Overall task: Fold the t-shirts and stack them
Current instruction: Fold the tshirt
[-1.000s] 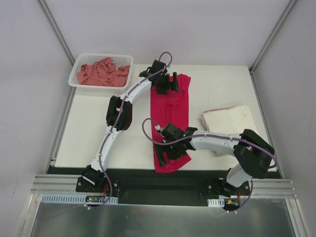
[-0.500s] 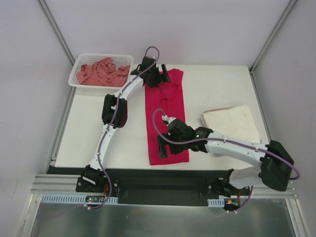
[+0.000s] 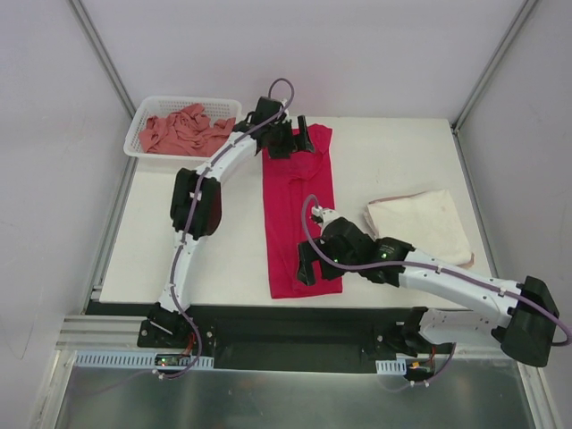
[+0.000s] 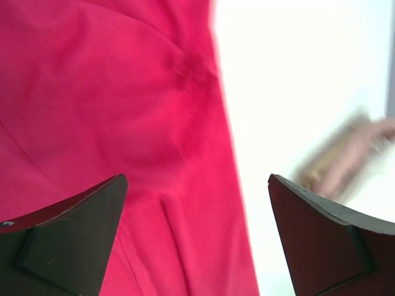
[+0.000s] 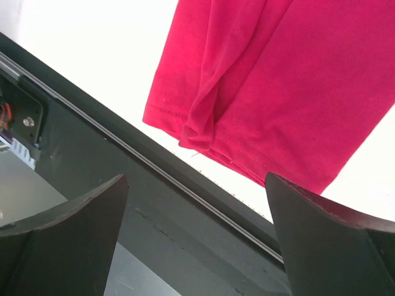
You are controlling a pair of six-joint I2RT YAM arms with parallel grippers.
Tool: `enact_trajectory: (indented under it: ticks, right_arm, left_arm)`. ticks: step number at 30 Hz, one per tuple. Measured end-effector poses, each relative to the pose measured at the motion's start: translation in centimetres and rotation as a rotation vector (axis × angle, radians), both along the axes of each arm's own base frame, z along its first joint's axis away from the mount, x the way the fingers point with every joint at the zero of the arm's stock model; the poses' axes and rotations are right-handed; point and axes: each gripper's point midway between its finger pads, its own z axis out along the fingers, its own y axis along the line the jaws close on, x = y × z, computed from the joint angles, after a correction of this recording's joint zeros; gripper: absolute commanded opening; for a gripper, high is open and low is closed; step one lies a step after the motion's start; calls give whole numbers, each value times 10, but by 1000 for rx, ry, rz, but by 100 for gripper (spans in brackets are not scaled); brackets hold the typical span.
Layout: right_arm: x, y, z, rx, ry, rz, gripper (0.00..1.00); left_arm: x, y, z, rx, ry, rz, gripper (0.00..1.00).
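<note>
The magenta-red t-shirt (image 3: 295, 206) lies flat as a long narrow strip running from the far side to the near edge of the table. My left gripper (image 3: 290, 143) is open over its far end, with red cloth (image 4: 123, 92) under the jaws. My right gripper (image 3: 317, 268) is open just above its near hem (image 5: 296, 74) and holds nothing. The cream-white t-shirt (image 3: 420, 223) lies folded to the right. The salmon-pink t-shirt (image 3: 183, 130) is bunched in the basket.
The white mesh basket (image 3: 188, 100) stands at the far left corner of the white table (image 3: 393, 161). A black rail (image 5: 154, 203) runs along the near table edge under my right gripper. Metal frame posts stand at both sides.
The red shirt has shifted left and been laid out straight and flat. My right arm has stretched out and its gripper has moved right. My left gripper has risen at the far end.
</note>
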Motion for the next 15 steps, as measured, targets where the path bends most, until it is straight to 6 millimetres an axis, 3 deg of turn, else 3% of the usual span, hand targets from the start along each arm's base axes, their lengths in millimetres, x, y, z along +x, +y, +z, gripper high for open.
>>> enact_trajectory:
  ticks: [5, 9, 12, 15]
  right_arm:
    - [0, 10, -17, -56, 58, 20, 99]
    - [6, 23, -30, -95, 102, 11, 86]
    - [11, 33, -43, -117, 136, -2, 69]
    - [14, 37, -55, -144, 168, -15, 54]
  left_arm:
    - [-66, 4, 102, -8, -124, -79, 99]
    - [-120, 35, 161, -5, -225, -59, 99]
    - [-153, 69, 161, 47, -241, 17, 99]
    - [-184, 105, 123, 131, -169, 101, 99]
